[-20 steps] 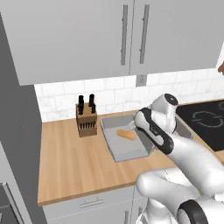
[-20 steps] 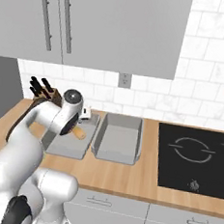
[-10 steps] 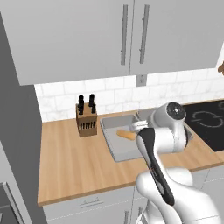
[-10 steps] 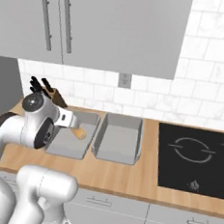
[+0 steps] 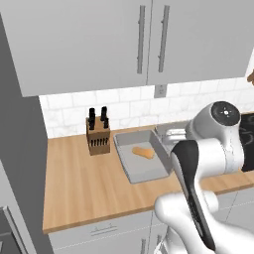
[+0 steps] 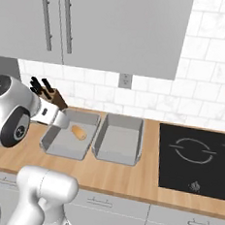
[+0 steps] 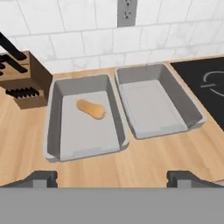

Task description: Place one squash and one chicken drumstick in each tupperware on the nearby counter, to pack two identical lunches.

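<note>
Tan squash (image 7: 91,109) lies in the left tupperware (image 7: 54,116), beside the knife block (image 7: 22,78); right tupperware (image 7: 183,105) just beside it. Gripper (image 7: 112,177) well back over the counter (image 7: 144,162) front, jaws wide apart, holding nothing. Arm folded close to base.

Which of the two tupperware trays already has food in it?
The tupperware next to the knife block: that tray holds one tan squash. The other tray, nearer the cooktop, holds nothing.

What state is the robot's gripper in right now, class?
Gripper: open, holding nothing, hanging above the counter in front of the two grey trays.
</note>
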Tool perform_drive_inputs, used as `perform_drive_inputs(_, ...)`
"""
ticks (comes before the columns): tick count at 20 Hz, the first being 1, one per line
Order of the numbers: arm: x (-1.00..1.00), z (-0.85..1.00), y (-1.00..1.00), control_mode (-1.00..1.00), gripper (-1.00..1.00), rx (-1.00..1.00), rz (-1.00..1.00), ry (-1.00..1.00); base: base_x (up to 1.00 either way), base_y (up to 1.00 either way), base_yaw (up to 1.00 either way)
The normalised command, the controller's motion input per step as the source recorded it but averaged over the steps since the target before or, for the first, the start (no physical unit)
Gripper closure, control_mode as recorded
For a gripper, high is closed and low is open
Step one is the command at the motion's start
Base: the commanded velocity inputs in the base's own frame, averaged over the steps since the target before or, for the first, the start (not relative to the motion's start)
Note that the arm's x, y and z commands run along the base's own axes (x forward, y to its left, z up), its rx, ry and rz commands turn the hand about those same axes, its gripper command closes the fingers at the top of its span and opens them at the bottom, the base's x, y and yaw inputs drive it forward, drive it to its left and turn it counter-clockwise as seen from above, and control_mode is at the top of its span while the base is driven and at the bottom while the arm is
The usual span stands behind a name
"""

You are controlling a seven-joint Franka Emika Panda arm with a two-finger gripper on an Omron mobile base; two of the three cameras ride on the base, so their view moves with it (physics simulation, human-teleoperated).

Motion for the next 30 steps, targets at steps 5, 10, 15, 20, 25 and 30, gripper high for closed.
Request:
perform_drive_inputs(5, 0.00, 0.00, 0.00, 1.00, -1.00, 0.00, 0.00, 0.00, -1.00, -0.23, 0.03)
perform_drive_inputs(10, 0.00, 0.00, 0.00, 1.00, -1.00, 0.00, 0.00, 0.00, -0.85, 0.53, 0.14)
perform_drive_inputs(15, 0.00, 0.00, 0.00, 1.00, -1.00, 0.00, 0.00, 0.00, -0.25, 1.00, 0.15)
perform_drive_inputs(20, 0.00, 0.00, 0.00, 1.00, -1.00, 0.00, 0.00, 0.00, -0.57, 1.00, 0.10)
perform_drive_inputs(25, 0.00, 0.00, 0.00, 1.00, -1.00, 0.00, 0.00, 0.00, -1.00, 1.00, 0.05)
perform_drive_inputs(30, 0.00, 0.00, 0.00, 1.00, -1.00, 0.00, 0.00, 0.00, -1.00, 1.00, 0.05)
